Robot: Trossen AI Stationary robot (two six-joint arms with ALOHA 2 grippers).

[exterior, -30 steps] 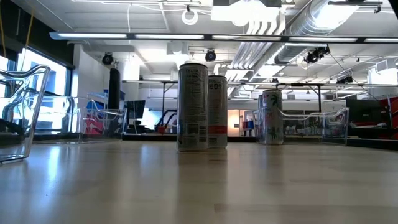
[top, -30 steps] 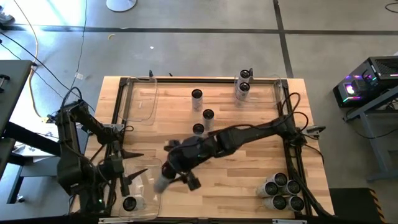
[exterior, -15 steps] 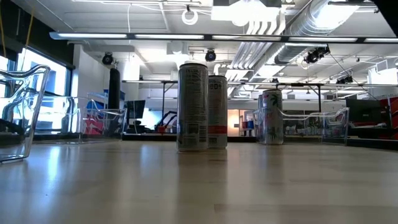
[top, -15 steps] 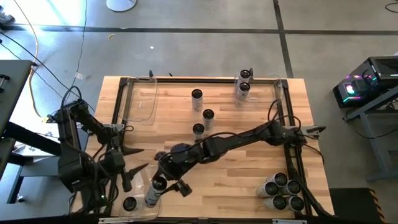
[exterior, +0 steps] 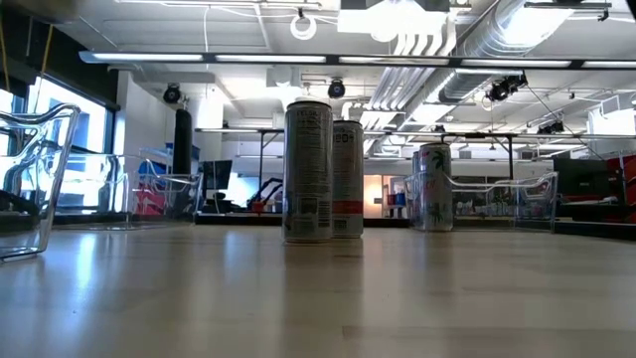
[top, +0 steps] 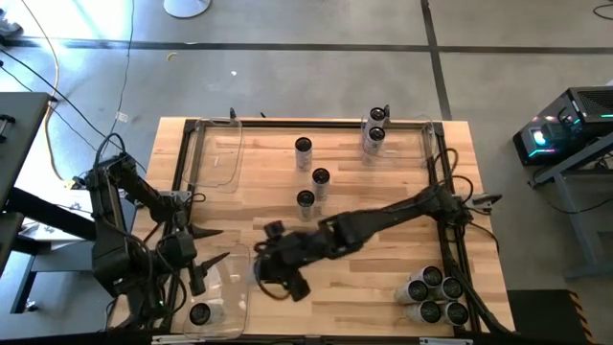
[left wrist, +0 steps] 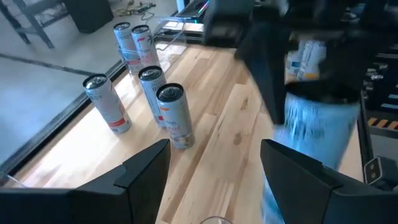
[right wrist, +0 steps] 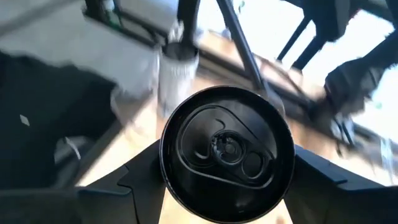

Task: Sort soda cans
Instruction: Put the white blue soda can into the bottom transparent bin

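while my right pincer (top: 280,271) reaches across the desk (top: 374,278), it is clamped on one black-topped soda can (right wrist: 227,163), held beside the near-left clear bin (top: 230,297). left pincer (top: 206,261): parted, empty, near that bin. three cans (top: 320,177) mid-desk, two (top: 375,125) far right, five (top: 433,295) near right, one (top: 200,313) in the bin.

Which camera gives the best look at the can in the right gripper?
The right wrist view: the can sits between the fingers of the right gripper, its dark top facing the camera. The left wrist view shows it only as a blur under the arm. The high view hides it beneath the gripper, and the low view misses it.
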